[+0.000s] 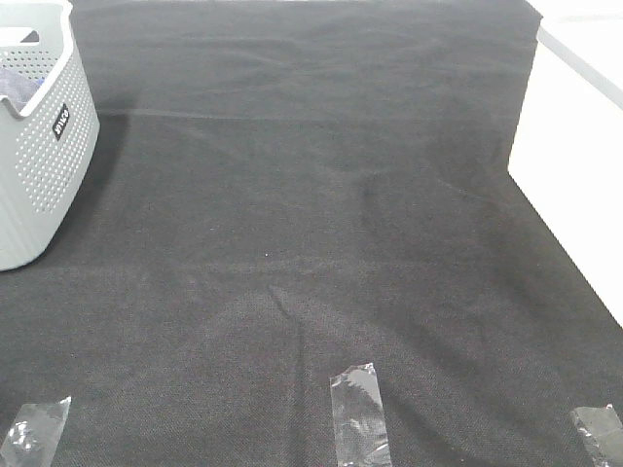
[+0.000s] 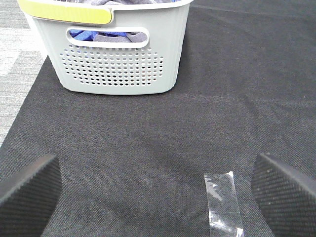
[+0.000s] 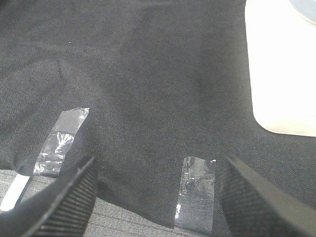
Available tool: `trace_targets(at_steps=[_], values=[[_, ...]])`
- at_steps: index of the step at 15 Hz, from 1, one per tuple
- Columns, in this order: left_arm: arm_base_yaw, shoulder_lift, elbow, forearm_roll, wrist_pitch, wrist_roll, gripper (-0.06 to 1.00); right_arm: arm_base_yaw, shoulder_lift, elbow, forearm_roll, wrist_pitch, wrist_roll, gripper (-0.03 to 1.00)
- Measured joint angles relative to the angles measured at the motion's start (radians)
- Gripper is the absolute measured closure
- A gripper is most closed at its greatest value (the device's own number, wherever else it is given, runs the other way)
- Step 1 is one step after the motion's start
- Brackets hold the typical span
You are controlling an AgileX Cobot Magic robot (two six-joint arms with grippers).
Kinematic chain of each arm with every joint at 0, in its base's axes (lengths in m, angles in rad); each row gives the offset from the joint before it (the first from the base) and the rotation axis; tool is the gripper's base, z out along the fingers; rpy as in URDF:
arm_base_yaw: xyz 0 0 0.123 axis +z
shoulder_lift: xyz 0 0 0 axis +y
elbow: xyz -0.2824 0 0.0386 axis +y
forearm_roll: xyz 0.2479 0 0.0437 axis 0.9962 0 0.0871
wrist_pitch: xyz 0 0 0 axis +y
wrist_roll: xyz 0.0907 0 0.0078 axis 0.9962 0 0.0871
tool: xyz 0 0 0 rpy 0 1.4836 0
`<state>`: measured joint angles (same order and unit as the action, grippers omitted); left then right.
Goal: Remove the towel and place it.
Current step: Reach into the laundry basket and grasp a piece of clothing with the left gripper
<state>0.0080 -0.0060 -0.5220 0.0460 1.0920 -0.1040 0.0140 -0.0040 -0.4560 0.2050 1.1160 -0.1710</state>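
Plainly, the towel (image 2: 139, 37) lies inside the basket (image 2: 118, 74); left jaws gape wide facing it, right jaws only part open.

Black cloth (image 1: 311, 195) carries grey basket (image 1: 44, 175) and tape strips (image 1: 360, 413).

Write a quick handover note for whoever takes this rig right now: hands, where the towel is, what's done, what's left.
Left hand: open, empty, facing the basket.
Right hand: part open, empty, over the black table cloth.
Towel: greyish-purple cloth in the basket, beside blue fabric.
Done: nothing yet; towel not grasped.
Left: lift the towel out and place it.
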Motion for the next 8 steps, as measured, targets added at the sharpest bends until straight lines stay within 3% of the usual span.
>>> trace_targets(at_steps=[8], values=[[0.0,0.0,0.0,0.0,0.0,0.0,-0.05,0.0,0.0,0.0,0.0,0.0,0.0,0.28]])
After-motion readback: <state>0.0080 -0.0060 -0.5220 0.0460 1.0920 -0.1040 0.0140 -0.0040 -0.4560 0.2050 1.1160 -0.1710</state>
